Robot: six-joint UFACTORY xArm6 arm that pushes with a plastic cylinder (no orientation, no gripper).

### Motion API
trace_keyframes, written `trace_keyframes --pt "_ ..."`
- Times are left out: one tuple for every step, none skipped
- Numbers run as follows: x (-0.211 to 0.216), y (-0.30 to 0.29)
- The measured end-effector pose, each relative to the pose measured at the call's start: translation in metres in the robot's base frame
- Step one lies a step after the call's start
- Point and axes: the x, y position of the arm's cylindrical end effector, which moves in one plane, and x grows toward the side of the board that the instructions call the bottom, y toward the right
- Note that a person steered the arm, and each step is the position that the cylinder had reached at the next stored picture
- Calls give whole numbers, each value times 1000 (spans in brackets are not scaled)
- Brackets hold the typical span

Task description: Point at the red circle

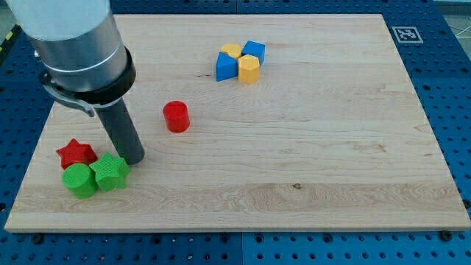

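Note:
The red circle is a short red cylinder standing left of the board's middle. My tip rests on the board below and to the left of it, a short gap away. The tip sits right beside the green star, at its upper right edge. A red star lies to the left of the rod, and a green cylinder sits just below that star, next to the green star.
Near the view's top middle is a tight cluster: a blue block, a yellow block, another blue block and a yellow piece. The wooden board lies on a blue perforated table, with a marker tag at the top right.

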Motion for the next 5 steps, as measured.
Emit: trace_keyframes --pt "-1 15" --pt "-15 34" --pt "-23 34" --pt "-23 34" --pt "-34 35"
